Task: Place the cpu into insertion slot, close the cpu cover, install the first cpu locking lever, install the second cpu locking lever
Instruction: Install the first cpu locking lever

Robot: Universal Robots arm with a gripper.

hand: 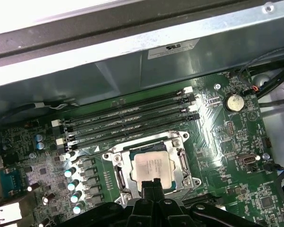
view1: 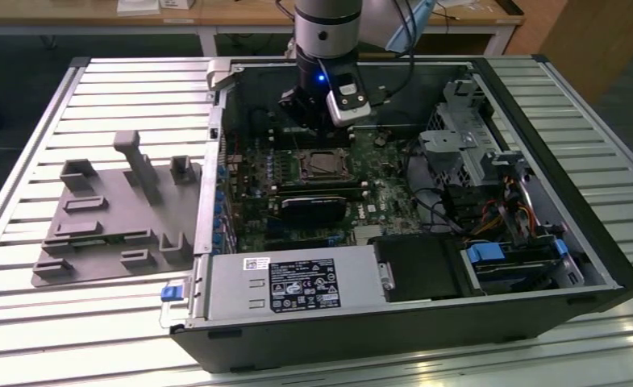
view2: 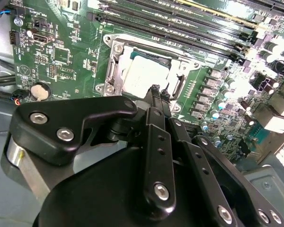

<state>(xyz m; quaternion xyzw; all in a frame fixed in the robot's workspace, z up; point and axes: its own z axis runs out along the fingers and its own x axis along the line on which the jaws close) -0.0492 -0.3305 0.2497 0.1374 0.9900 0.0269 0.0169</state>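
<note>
The chip lies flat in its socket near the middle of the green board, with the silver cover framing it. The fingers are pressed together with nothing between them. Their tips are in the air above the chip, not touching it. The open computer case sits on the slatted tabletop.

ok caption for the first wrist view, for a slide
claw tip hovering above the cpu seated in the insertion slot, beside the memory slots
</note>
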